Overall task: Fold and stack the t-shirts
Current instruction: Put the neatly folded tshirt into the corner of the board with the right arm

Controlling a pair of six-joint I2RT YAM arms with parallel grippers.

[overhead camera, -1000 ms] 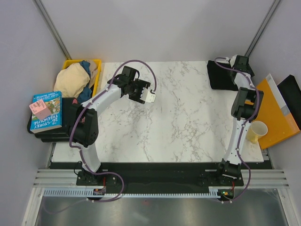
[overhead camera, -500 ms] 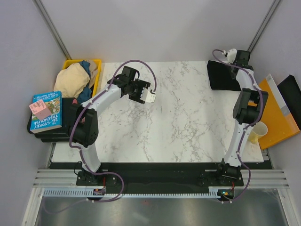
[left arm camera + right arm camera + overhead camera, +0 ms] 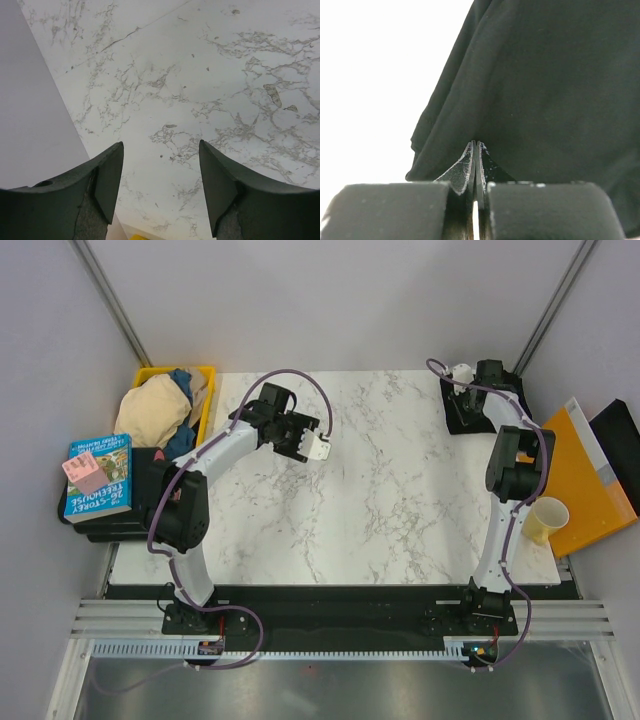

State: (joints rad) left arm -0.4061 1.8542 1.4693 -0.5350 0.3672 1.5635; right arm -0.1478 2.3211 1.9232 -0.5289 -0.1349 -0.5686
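Observation:
A folded black t-shirt (image 3: 462,418) lies at the table's far right corner and fills the right wrist view (image 3: 545,75). My right gripper (image 3: 460,388) hangs over its left part. Its jaws (image 3: 475,142) are pressed together with the tips against the cloth, and I see no fold between them. A beige t-shirt (image 3: 152,410) and a blue t-shirt (image 3: 182,378) are bundled in the yellow bin (image 3: 208,372) at far left. My left gripper (image 3: 318,447) hovers open over bare marble (image 3: 160,145), holding nothing.
A book (image 3: 98,475) rests on a dark stack left of the table. An orange folder (image 3: 585,480), a paper cup (image 3: 545,518) and a black case (image 3: 618,435) sit off the right edge. Grey walls close in the back.
My right gripper has swung left across the black t-shirt and gone from open to shut. The left arm has stayed where it was.

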